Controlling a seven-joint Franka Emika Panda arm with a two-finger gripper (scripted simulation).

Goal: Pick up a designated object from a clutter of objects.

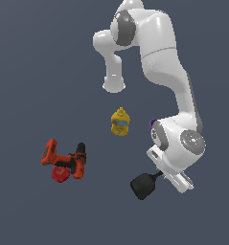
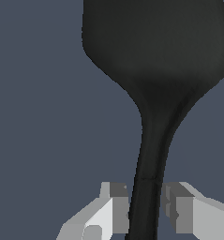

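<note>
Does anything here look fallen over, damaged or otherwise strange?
Only the drill lies on its side, with the red ball touching it. The bottle stands upright. The spatula looks whole, its handle between the gripper fingers.

No readable text, brand, number or sign appears in either view; the yellow bottle (image 1: 120, 121) near the centre of the exterior view carries a blue band, too small to read

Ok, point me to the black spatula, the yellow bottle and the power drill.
black spatula (image 2: 155, 51): wrist view, on the broad blade.
yellow bottle (image 1: 120, 121): exterior view, on its body.
power drill (image 1: 70, 160): exterior view, on the orange body beside the black part.
</note>
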